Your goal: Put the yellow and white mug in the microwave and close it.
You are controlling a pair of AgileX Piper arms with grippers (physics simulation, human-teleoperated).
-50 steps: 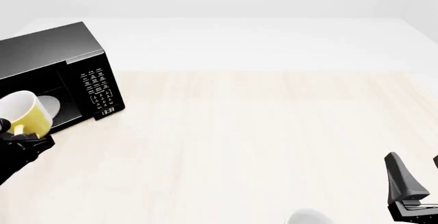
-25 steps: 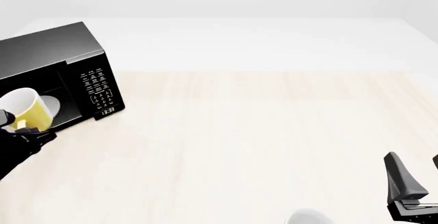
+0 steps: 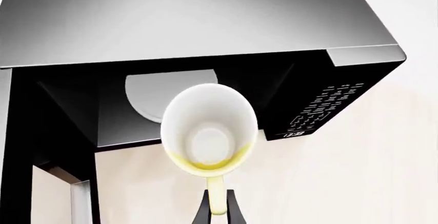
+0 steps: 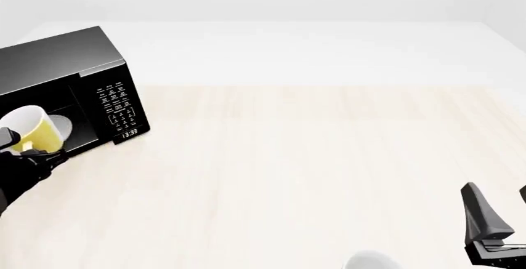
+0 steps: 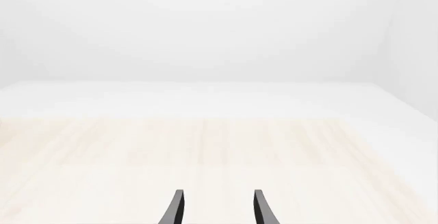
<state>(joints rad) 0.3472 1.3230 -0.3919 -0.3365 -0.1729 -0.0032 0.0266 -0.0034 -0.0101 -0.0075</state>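
- A pale wood-grain desk [image 4: 312, 158] fills most of the front view, with a plain white band behind it and a white wall beyond.
- The microwave [image 4: 74, 66] stands at the far left of the desk, black and boxy. Its cavity is open, and its button panel [image 4: 119, 106] and small clock [image 4: 130, 133] face into the room.
- Inside the cavity lies the round white turntable plate [image 3: 161, 93], partly hidden by the mug in the left wrist view.
- The yellow and white mug [image 4: 31, 132] hangs in the air just in front of the open cavity, roughly upright. Its white inside faces up, and no part of it rests on the desk.
- The left gripper [image 3: 217, 211] is closed tight on the mug's yellow handle [image 3: 215, 196], a dark finger on either side of it.
- The right gripper [image 5: 217, 208] is low at the near right of the desk, well apart from the microwave. Its fingers [image 5: 176, 206] are spread with nothing between them.
- A small white rounded object [image 4: 371, 261] shows at the near edge of the front view, left of the right arm.
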